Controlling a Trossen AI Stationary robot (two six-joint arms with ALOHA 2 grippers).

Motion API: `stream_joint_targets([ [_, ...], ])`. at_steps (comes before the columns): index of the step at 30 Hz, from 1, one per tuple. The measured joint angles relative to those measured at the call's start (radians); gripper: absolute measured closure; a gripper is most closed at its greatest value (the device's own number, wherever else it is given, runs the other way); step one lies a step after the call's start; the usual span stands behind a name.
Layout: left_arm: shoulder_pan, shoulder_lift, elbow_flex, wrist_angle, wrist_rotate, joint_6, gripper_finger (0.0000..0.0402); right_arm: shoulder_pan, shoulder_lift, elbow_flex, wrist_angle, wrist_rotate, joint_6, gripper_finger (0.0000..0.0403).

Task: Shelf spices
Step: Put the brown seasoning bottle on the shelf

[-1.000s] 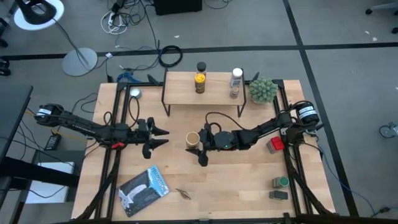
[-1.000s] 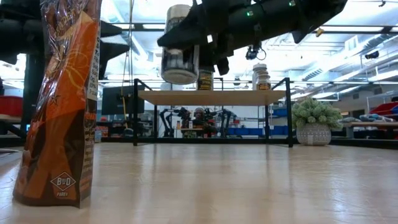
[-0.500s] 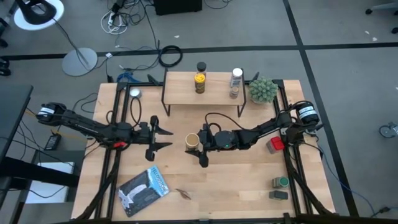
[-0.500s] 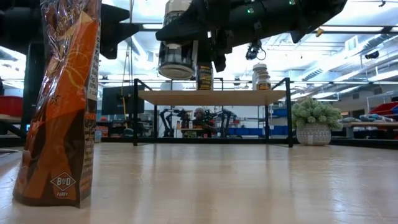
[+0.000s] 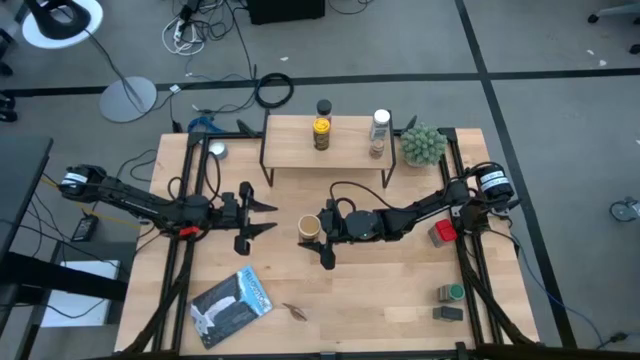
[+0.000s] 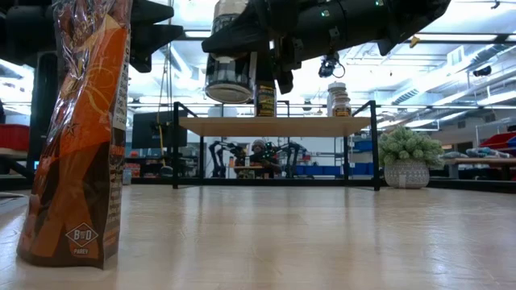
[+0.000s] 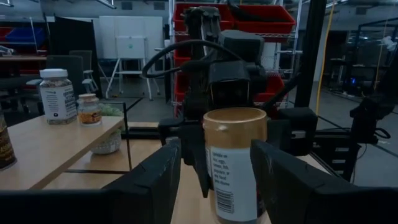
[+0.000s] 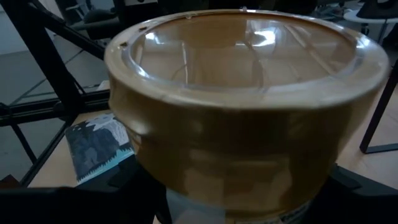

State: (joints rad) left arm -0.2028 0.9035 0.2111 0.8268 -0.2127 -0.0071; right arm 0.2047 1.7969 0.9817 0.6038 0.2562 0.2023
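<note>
A tan-lidded jar (image 5: 309, 227) hangs upright in mid-air near the table's middle, with my right gripper (image 5: 318, 230) shut on it. My left gripper (image 5: 276, 217) stands open just left of the jar, its fingers (image 7: 155, 183) pointing level at it without touching. The shelf (image 5: 345, 152), a light-wood board on black legs, stands at the far edge. On it are a yellow jar (image 5: 321, 133), a black-lidded jar (image 5: 323, 107) and a white-capped bottle (image 5: 380, 130). My right gripper pinches the jar's body (image 7: 219, 186) below the lid between its two fingers (image 7: 200, 168). It comes level from the table's right. The jar stays upright with its lid (image 8: 242, 106) on top, lifted well clear of the table (image 6: 229, 76).
A potted plant (image 5: 423, 145) stands right of the shelf. A red tin (image 5: 442, 232) and green tins (image 5: 452, 293) sit near the right edge, and a blue-white packet (image 5: 232, 305) lies at the near left. An orange bag (image 6: 76, 137) stands close to the low camera.
My left gripper has risen a little and rolled about its own axis, staying open and aimed at the jar. The jar stays held in the air by my right gripper.
</note>
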Motion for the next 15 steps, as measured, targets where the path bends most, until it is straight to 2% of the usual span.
stream_joint_targets([
  [6, 0.0, 0.0, 0.0, -0.001, -0.001, -0.028, 0.0192, 0.0, 0.0, 0.0, -0.005, -0.001, 0.012, 0.0124],
  [15, 0.0, 0.051, 0.0, -0.013, -0.037, -0.056, 0.0078, 0.0, 0.001, 0.0, -0.02, -0.004, 0.014, 0.0124],
])
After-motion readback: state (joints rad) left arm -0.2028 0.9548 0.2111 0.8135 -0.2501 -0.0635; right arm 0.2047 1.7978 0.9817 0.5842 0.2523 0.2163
